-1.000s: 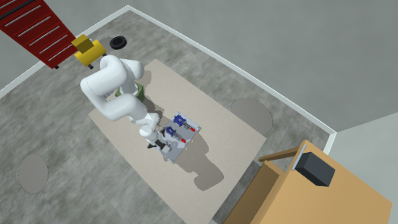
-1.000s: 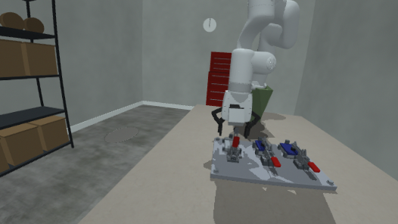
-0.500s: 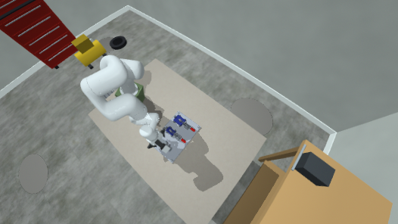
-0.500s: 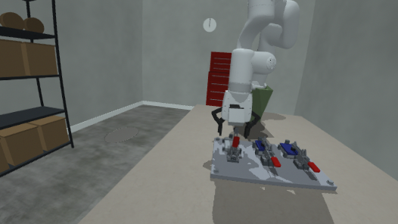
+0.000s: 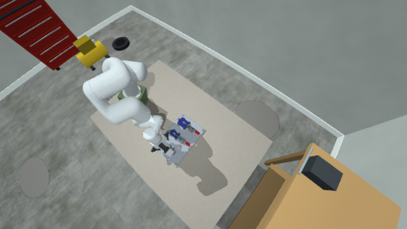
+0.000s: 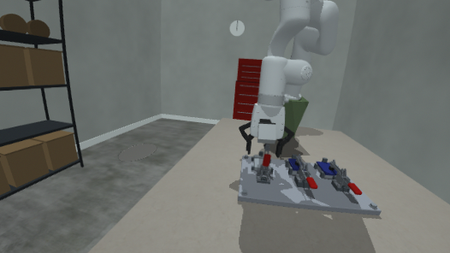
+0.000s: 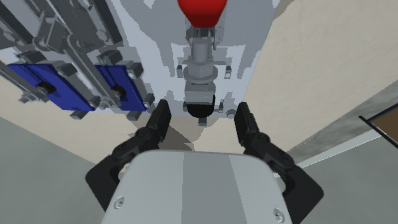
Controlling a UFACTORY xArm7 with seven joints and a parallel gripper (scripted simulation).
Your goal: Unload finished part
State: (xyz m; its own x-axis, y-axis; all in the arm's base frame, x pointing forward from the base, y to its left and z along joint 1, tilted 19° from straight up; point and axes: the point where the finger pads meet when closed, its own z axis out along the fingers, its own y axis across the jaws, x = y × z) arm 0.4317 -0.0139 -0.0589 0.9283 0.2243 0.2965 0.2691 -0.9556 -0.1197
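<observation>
A grey fixture plate (image 5: 179, 158) (image 6: 274, 194) (image 7: 250, 40) lies on the beige table. Two blue blanks (image 6: 293, 163) (image 6: 324, 167) (image 5: 182, 123) (image 5: 173, 134) (image 7: 55, 87) (image 7: 122, 85) sit in the middle and right nests, each with a clamp over it, their red handles (image 6: 311, 182) (image 6: 355, 188) lying low. The left nest's clamp has its red handle (image 6: 266, 160) (image 7: 202, 10) raised. My gripper (image 5: 164, 148) (image 6: 263, 152) (image 7: 202, 108) is open and empty, its fingers straddling this clamp's black-tipped end just above the plate. The grey finished part is hard to tell apart from the clamp and plate.
The arm's green base block (image 6: 297, 113) stands behind the plate. A red tool cabinet (image 6: 247, 91) is at the back wall, a shelf with boxes (image 6: 30, 128) at the left. A wooden desk (image 5: 329, 201) stands beyond the table's end.
</observation>
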